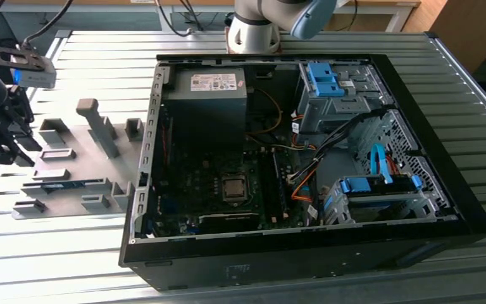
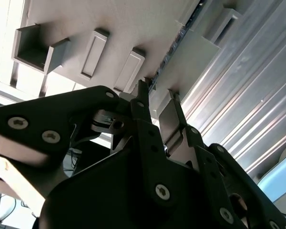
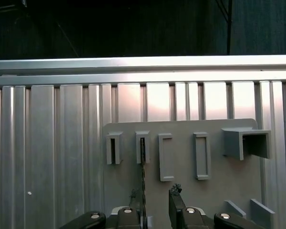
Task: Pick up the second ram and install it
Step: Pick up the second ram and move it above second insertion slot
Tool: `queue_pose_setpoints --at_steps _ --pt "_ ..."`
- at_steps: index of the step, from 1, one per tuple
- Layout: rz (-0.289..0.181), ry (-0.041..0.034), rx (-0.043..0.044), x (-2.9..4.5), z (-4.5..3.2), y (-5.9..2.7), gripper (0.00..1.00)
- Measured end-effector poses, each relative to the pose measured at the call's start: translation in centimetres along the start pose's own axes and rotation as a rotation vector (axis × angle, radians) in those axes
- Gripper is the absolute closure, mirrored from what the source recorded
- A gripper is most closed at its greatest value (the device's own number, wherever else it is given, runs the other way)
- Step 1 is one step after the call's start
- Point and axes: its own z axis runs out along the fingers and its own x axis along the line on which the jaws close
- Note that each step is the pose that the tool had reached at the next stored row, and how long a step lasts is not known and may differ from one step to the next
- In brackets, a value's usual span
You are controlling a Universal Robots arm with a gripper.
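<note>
two fingers of the tool (image 3: 154, 194) stand apart over the second ram (image 3: 143, 167), which sits on edge in the grey holder (image 3: 181, 157) on the desk (image 3: 62, 143) beside the computer case (image 1: 311, 158), so closing squarely at mid-length should lift it without twisting.

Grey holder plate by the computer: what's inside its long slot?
The second ram stands on edge there, with the open gripper close by. Its lower edge is hidden down in the grey holder plate.
</note>
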Motion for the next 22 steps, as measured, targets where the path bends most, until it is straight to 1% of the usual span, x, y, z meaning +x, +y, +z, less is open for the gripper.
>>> queue_pose_setpoints --at_steps 4,14,20,22 --pt "0.000 0.0001 0.0010 0.03 0.71 -0.15 0.63" --pt "0.000 0.0000 0.0011 0.04 0.81 -0.16 0.63" --pt "0.000 0.0001 0.0010 0.26 1.27 -0.17 0.63" --pt "0.000 0.0000 0.0010 0.27 1.54 -0.19 0.63"
